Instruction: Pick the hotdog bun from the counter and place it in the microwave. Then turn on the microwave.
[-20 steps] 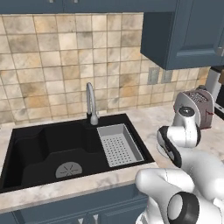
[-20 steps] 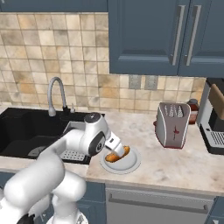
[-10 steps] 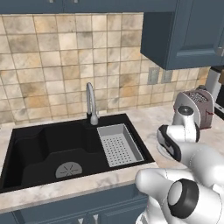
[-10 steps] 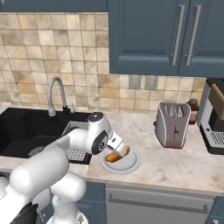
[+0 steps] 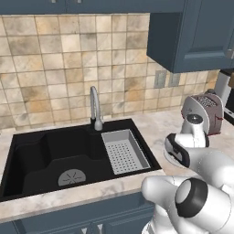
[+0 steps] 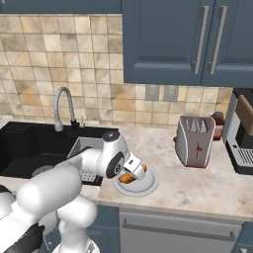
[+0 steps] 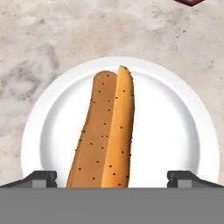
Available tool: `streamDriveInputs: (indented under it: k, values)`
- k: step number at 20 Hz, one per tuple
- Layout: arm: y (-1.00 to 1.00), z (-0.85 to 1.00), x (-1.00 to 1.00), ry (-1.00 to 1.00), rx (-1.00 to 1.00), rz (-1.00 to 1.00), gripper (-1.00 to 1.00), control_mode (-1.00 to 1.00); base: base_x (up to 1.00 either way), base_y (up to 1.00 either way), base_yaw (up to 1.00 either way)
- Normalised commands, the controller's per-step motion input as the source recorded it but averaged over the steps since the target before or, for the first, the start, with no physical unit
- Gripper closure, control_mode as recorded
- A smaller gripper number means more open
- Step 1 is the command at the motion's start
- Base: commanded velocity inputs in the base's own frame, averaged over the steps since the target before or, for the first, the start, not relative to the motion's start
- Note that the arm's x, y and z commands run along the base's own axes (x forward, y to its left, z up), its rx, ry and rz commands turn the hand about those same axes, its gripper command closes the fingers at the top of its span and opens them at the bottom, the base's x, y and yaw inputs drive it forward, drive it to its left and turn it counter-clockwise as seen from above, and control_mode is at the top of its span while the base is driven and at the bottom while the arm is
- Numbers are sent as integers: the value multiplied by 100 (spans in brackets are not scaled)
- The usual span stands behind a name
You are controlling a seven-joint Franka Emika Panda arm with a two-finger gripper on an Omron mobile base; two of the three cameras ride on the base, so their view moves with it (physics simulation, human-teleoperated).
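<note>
The golden-brown, speckled, elongated hotdog bun lay on a round white plate, which sat on the light beige marbled stone counter. In the right base view the bun showed partly behind the wrist, on the plate just right of the black sink.

The white arm's two-finger gripper hung over the plate, jaws spread as wide as they go and holding nothing; one dark fingertip stood at each side of the bun's near end, well clear of it. Jaws looked lined up across the bun's narrow width, likely so they could close on its sides instead of its long axis. Whether the tips touched the plate could not be told.

Step judged: pre-grasp, task barely begun; bun not yet lifted. The split in the bun ran lengthwise, so a squeeze might pinch the two halves together; soft bread, may deform. The plate rim could block a low descent.

A silver two-slot toaster stood farther right on the counter, well apart. The curved chrome tap and grey perforated drain tray sat at the sink, away from the work.
</note>
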Motion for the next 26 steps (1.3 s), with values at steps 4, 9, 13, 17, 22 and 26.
streamDriveInputs:
  k: [4,9,13,17,22,26]
  values:
    - [0,-10,2,0,0,0,-100,-100,0,0,0]
    - [0,-10,2,1,0,0,-100,-100,0,0,0]
    - [0,-12,3,2,0,0,-100,-100,0,0,0]
    - [0,-12,11,2,0,0,-100,-100,0,0,0]
    - [0,-8,19,0,0,0,-100,-100,0,0,0]
    - [0,-9,16,2,0,0,-100,-100,0,0,0]
